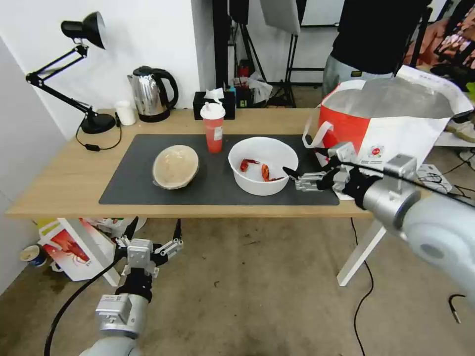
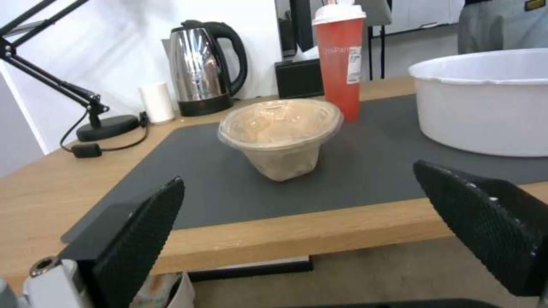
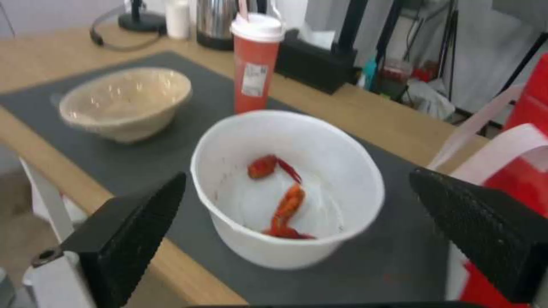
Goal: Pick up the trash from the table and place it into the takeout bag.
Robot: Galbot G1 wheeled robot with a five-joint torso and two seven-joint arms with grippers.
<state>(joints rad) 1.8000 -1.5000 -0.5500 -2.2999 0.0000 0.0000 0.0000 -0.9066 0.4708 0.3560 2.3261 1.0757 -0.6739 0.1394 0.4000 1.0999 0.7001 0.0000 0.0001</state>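
On the dark mat of the table stand three pieces of trash. The beige bowl is on the left. The red cup with a white lid is behind the middle. The white bowl holds red shellfish scraps. The takeout bag stands open at the table's right end. My right gripper hovers open just right of the white bowl, between it and the bag. My left gripper is held open just in front of the table's front edge, facing the beige bowl.
At the back of the table are a black desk lamp, a steel kettle, a small white cup and a black tissue box. A red-and-white box sits on the floor under the left end. A person stands behind the bag.
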